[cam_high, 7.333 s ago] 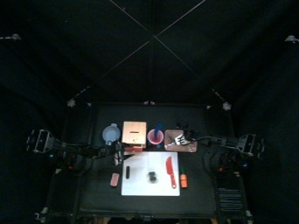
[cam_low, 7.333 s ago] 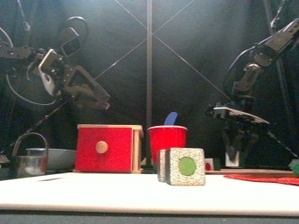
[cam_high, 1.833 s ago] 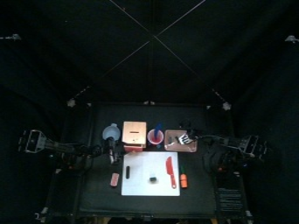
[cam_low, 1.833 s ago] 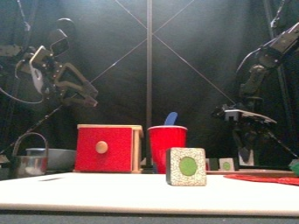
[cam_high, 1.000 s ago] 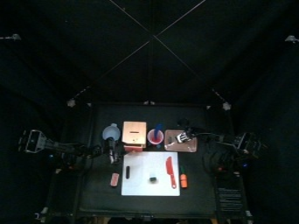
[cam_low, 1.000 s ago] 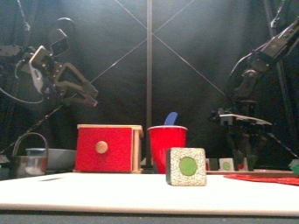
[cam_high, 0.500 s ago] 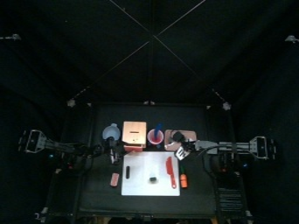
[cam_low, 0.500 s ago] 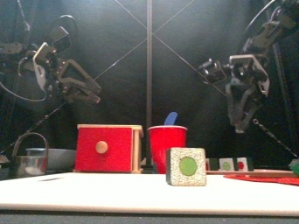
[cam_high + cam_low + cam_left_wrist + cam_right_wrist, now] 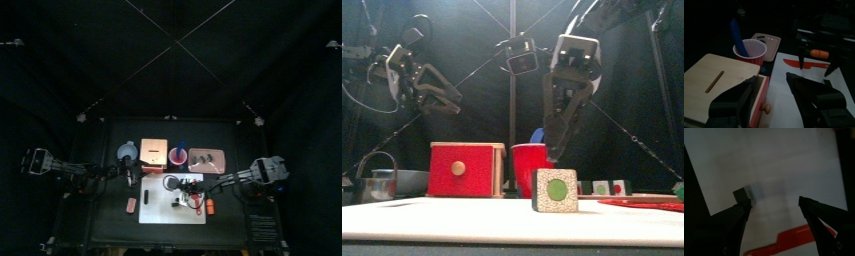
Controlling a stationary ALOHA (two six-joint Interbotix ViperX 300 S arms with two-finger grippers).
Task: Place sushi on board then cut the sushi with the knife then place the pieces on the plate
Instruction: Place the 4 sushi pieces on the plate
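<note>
One dark green sushi piece [image 9: 553, 190] [image 9: 175, 203] stands on the white cutting board [image 9: 155, 210]. My right gripper [image 9: 552, 160] [image 9: 175, 185] hangs open just above it. In the right wrist view the piece [image 9: 744, 194] lies near one jaw, not between them, and the gripper [image 9: 774, 203] holds nothing. The red knife [image 9: 784, 245] [image 9: 799, 62] lies on the board's right part. Three small sushi pieces [image 9: 609, 187] sit on the pink plate [image 9: 206, 158]. My left gripper [image 9: 771, 78] [image 9: 422, 85] rests open over the wooden box's near edge.
The wooden box [image 9: 466, 170] and the red cup [image 9: 533, 165] with a blue knife [image 9: 537, 134] stand behind the board. A metal cutter [image 9: 380, 180] is at the far left. An orange toy [image 9: 210, 207] lies at the board's right edge.
My right arm has swung from over the pink plate to the board and come over the sushi piece. The left arm has stayed put.
</note>
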